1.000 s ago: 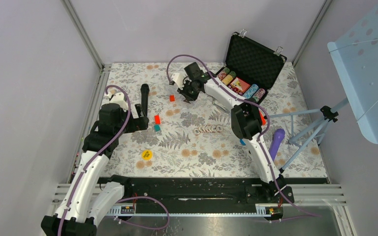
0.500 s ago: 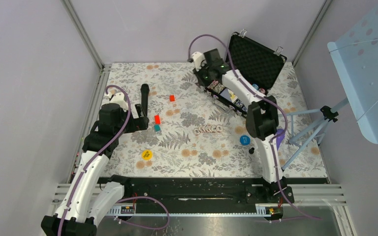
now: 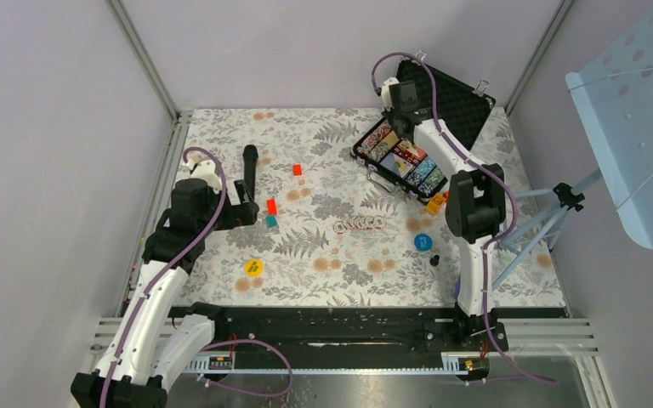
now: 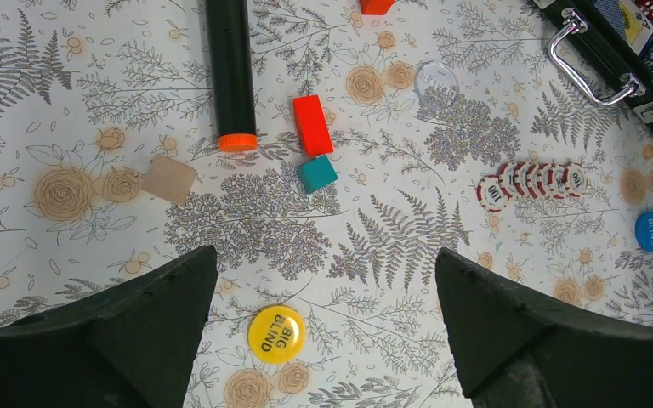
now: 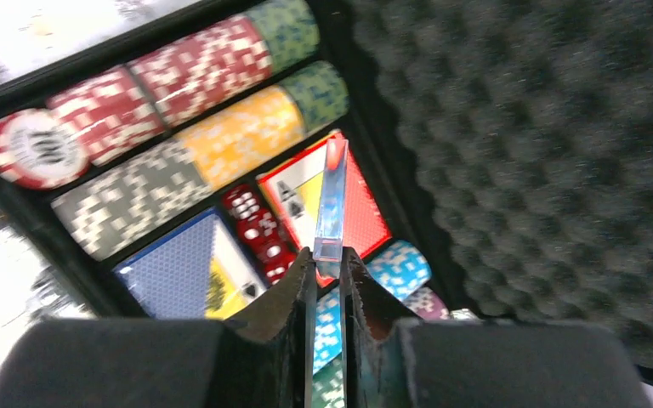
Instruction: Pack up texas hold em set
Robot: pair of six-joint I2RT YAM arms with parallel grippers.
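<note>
A thin clear piece is pinched edge-on between the nearly closed fingers of the right end effector, which is held over the open black case at the far right of the table. The compartments below it are seen to be filled with rows of striped chips, a red card deck, a blue card deck and red dice. The step in hand is judged to be the setting of the clear piece into the case. To be done well, the piece should be brought low over a flat spot, probably the red card deck, and tipped flat so that it is not left standing on edge. The fingers should be parted only once it is close to the surface. The left end effector is spread fully wide with nothing in it, above the table. There a row of loose chips, a yellow button and a blue button are left to be collected.
</note>
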